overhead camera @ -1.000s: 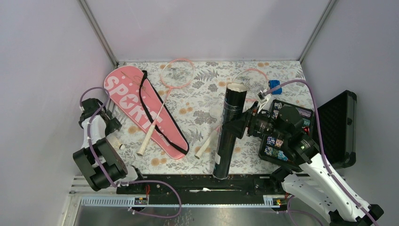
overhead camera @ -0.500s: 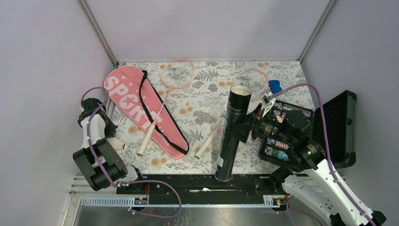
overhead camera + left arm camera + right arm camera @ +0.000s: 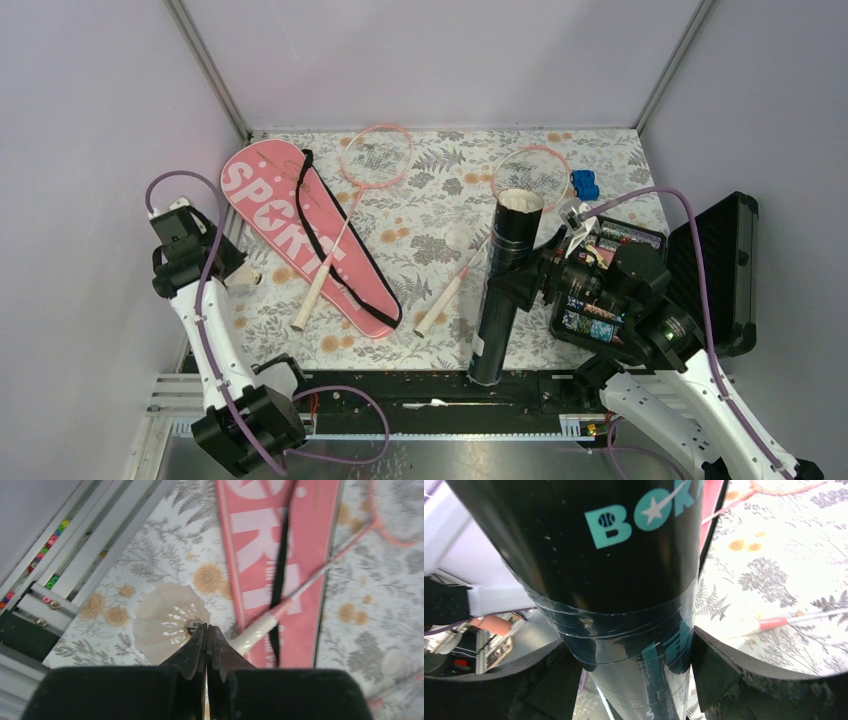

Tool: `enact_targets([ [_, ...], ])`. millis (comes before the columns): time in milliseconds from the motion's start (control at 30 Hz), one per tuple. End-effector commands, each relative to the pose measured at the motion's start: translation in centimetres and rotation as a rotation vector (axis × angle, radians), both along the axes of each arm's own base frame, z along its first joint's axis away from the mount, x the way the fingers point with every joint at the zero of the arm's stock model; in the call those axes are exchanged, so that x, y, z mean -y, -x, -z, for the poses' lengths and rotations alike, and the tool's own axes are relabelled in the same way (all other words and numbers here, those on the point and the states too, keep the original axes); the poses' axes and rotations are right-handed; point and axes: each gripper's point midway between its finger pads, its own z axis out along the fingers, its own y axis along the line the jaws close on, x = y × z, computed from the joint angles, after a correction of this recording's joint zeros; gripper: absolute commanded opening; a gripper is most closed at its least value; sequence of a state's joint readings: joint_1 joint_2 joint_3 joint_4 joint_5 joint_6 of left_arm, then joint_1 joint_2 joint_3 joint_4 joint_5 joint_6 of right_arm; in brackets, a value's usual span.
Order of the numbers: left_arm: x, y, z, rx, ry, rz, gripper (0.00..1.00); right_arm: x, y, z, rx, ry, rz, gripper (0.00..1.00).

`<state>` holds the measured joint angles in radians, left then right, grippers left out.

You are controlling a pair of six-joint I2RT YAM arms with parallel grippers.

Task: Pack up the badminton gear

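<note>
My left gripper (image 3: 238, 272) (image 3: 206, 628) is shut, its tips pinching a white feather shuttlecock (image 3: 251, 277) (image 3: 167, 621) near the table's left edge, beside the long pink "SPORT" bag (image 3: 300, 235) (image 3: 300, 555). One pink racket (image 3: 377, 157) lies with its cream handle (image 3: 260, 627) across the bag. My right gripper (image 3: 515, 283) (image 3: 634, 650) has its fingers wide around the black tube with teal print (image 3: 505, 280) (image 3: 624, 580), which it holds nearly upright; white shows inside the tube's open top. A second racket (image 3: 531, 170) and another shuttlecock (image 3: 458, 238) lie mid-table.
A black case (image 3: 715, 260) holding patterned rolls stands open at the right, just behind my right arm. A small blue toy (image 3: 583, 184) sits at the back right. Aluminium rails (image 3: 75, 565) run along the near table edge. Grey walls enclose three sides.
My left gripper shut on the shuttlecock and lifted it. The right gripper shifted the tube slightly right and more upright.
</note>
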<state>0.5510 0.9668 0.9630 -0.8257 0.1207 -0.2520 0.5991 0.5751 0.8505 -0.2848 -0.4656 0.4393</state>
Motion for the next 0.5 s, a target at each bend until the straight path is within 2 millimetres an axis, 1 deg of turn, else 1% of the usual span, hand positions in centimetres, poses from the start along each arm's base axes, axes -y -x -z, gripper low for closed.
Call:
enact_targets([
  [0,2.7,-1.4,-5.9,0.166,0.055,0.072,0.0,1.0,-1.3,-1.2,0.086,0.04,0.074,0.34],
  [100,5.0,-2.0,-8.0,0.215,0.095,0.135,0.0,1.6,-2.5,-0.4,0.106,0.094,0.129,0.34],
  [167,7.1,-2.7,-9.0,0.251,0.131,0.201,0.0,2.0,-3.3,0.3,0.11,0.125,0.162,0.34],
  [200,8.3,-3.0,-9.2,0.26,0.153,0.231,0.0,2.0,-3.5,0.5,0.113,0.135,0.171,0.34],
  [233,8.8,-3.4,-9.1,0.267,0.162,0.243,0.0,2.1,-3.7,0.7,0.114,0.144,0.177,0.34],
  [300,11.5,-4.2,-8.3,0.273,0.227,0.318,0.0,2.2,-3.8,0.9,0.116,0.152,0.183,0.34],
  [400,15.5,-5.0,-6.2,0.24,0.321,0.411,0.0,2.3,-4.1,1.3,0.116,0.16,0.199,0.34],
  [467,17.6,-5.8,-5.4,0.239,0.357,0.463,0.0,2.3,-4.3,1.5,0.115,0.161,0.204,0.34],
])
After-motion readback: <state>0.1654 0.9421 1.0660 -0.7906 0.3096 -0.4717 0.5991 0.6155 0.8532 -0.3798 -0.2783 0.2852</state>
